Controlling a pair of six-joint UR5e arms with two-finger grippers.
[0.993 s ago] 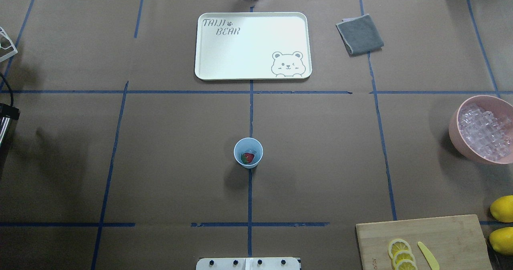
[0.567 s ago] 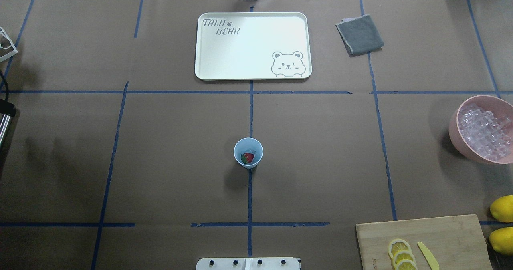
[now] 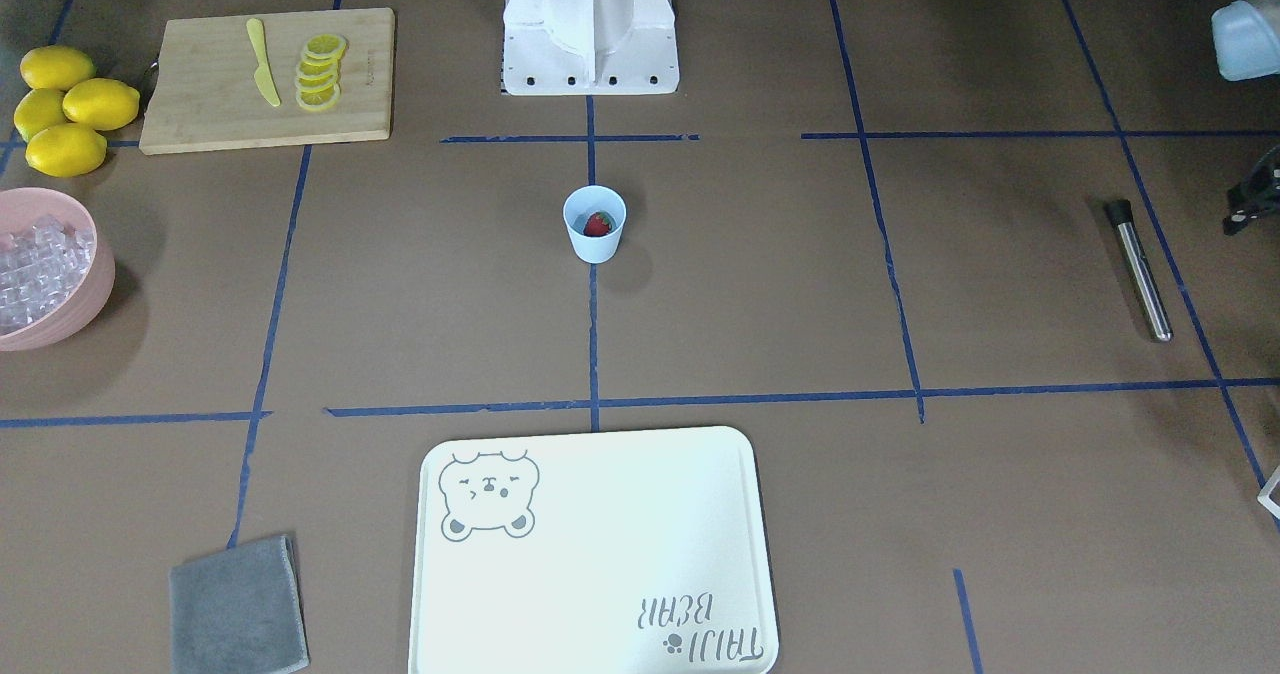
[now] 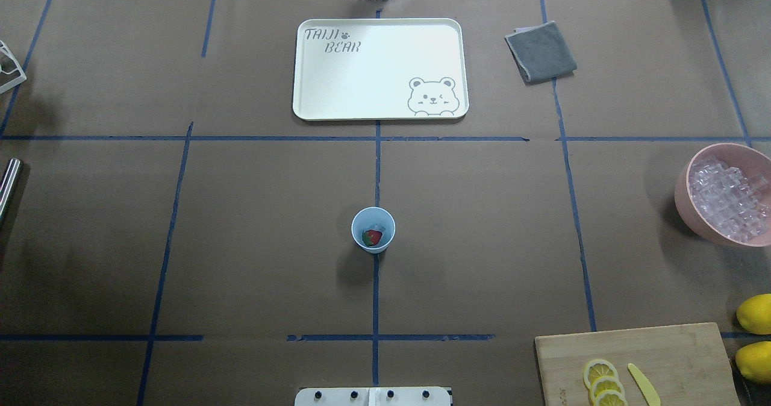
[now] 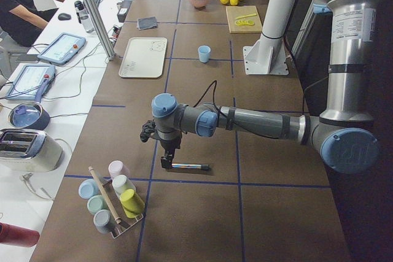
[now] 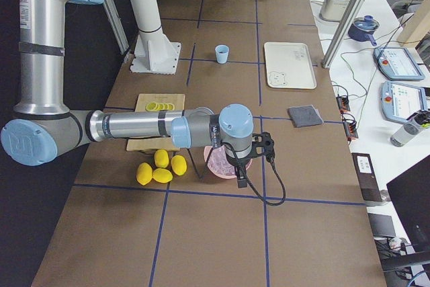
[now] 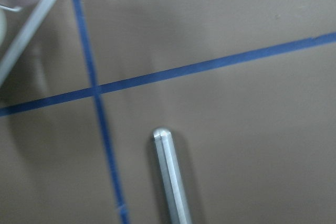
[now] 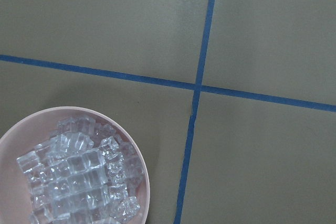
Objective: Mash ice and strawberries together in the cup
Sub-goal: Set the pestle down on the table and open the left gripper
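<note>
The pale blue cup (image 4: 373, 230) stands upright at the table's middle and shows in the front view (image 3: 594, 224). A red strawberry (image 4: 373, 237) lies inside it, with a clear ice cube (image 4: 377, 218) beside it. More ice (image 4: 726, 198) fills the pink bowl (image 4: 683, 207) at the right. A metal rod (image 3: 1138, 269) lies flat at the far left (image 4: 7, 183). My left gripper (image 5: 166, 162) hangs well above the rod's end; I cannot tell if it is open. My right gripper (image 6: 240, 181) hangs by the pink bowl's rim; I cannot tell its state.
A white bear tray (image 4: 373, 74) lies at the back centre, a grey cloth (image 4: 540, 51) to its right. A cutting board (image 4: 662, 349) with lemon slices (image 4: 602, 382) and a yellow knife (image 4: 643, 384) is front right, whole lemons (image 4: 754, 314) beside it. A cup rack (image 5: 113, 200) stands beyond the rod.
My left gripper has moved left, out of the overhead view, and the metal rod's end now lies uncovered at that view's left edge. The cup has not moved.
</note>
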